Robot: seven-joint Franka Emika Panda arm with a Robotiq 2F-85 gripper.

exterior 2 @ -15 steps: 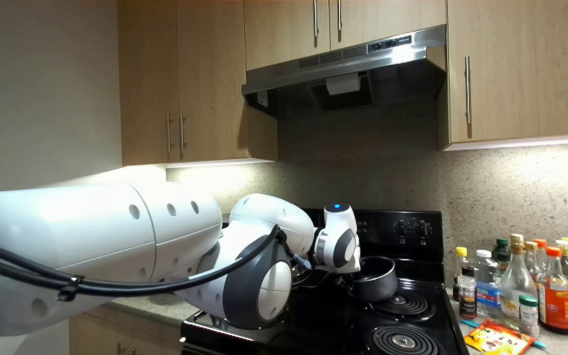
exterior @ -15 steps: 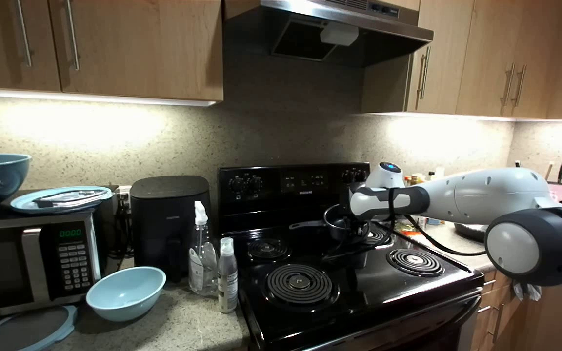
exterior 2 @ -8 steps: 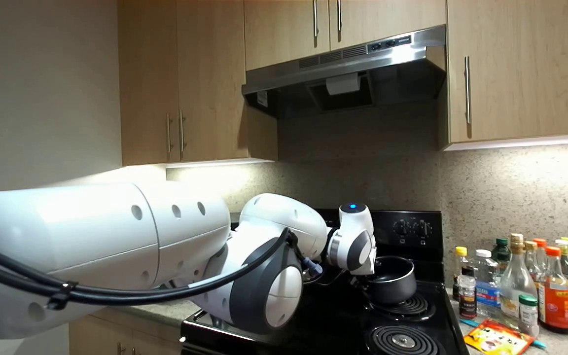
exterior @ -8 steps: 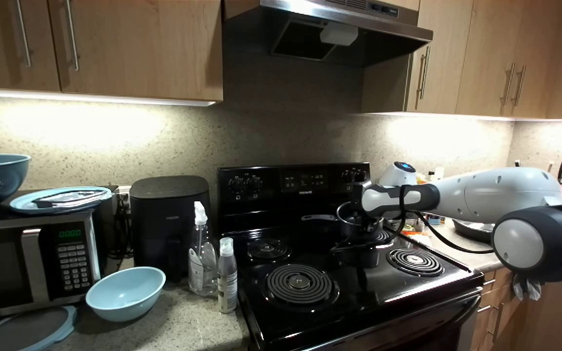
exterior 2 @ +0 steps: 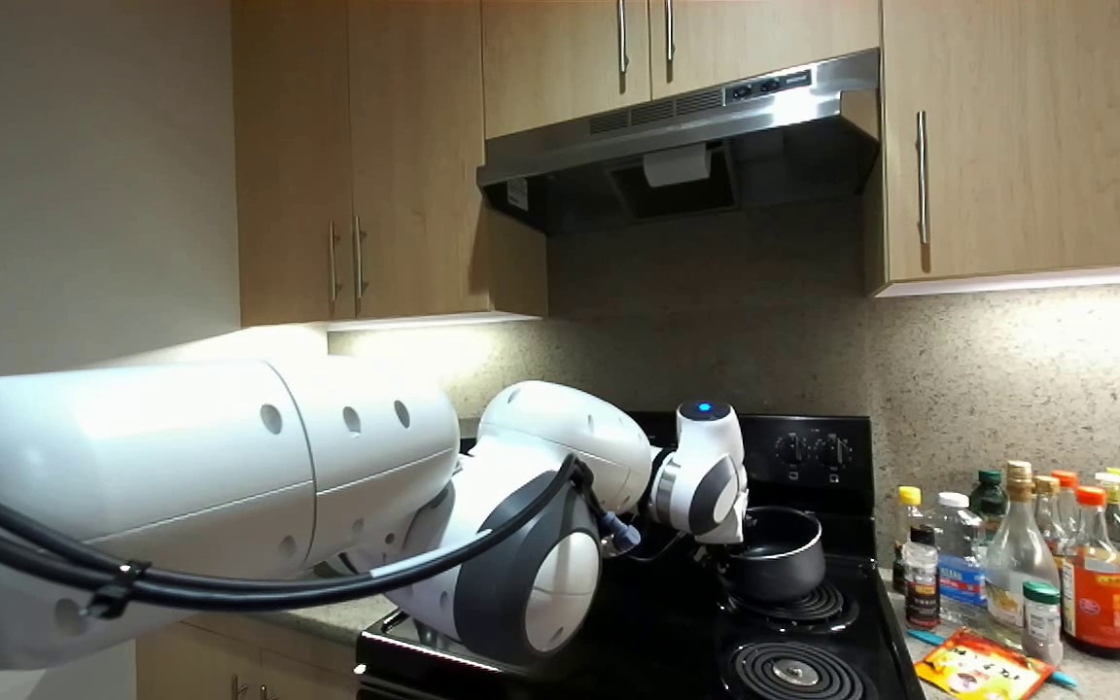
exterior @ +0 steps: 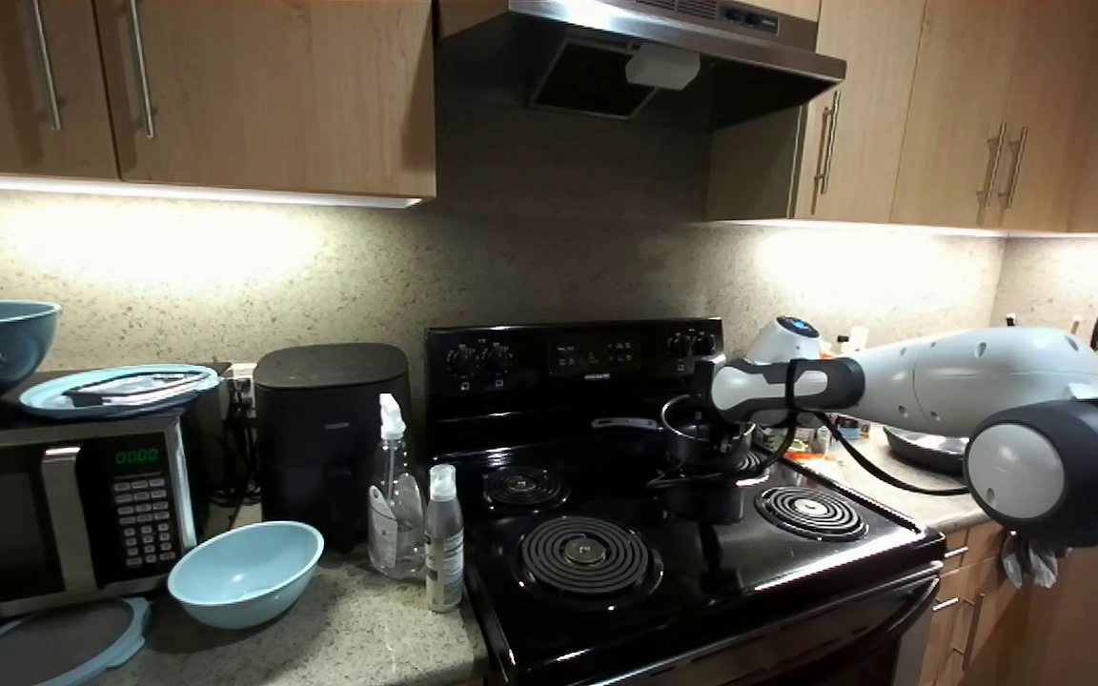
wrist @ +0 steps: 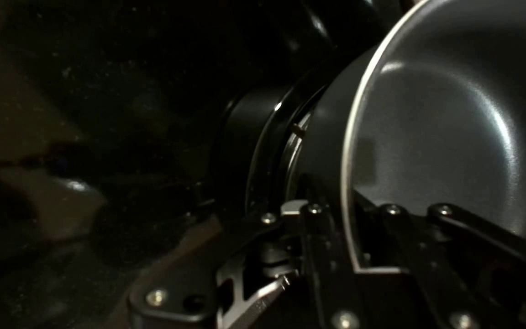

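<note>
A dark grey pot [exterior 2: 779, 572] with a pale rim is at the back of the black stove, over a rear coil burner [exterior 2: 808, 608]. Its long handle [exterior: 625, 422] points left in an exterior view. In the wrist view the pot's smooth inside [wrist: 441, 146] holds nothing in the part that shows. My gripper [wrist: 352, 212] is shut on the pot's wall, one finger outside and one inside, with the rim running between them. Whether the pot's base touches the coil cannot be told. In an exterior view the gripper [exterior: 728, 440] stands in front of the pot and hides part of it.
A front burner [exterior: 587, 555] lies nearer the camera. Left of the stove stand a spray bottle [exterior: 396, 524], a pump bottle [exterior: 445, 548] and a light blue bowl [exterior: 244, 581]. Several sauce bottles [exterior 2: 1095, 583] and a packet [exterior 2: 983, 666] crowd the other counter. A range hood [exterior 2: 686, 122] hangs above.
The arm and the pot have moved together to the right in both exterior views, most of it in the first half second. The grip on the rim looks steady.
</note>
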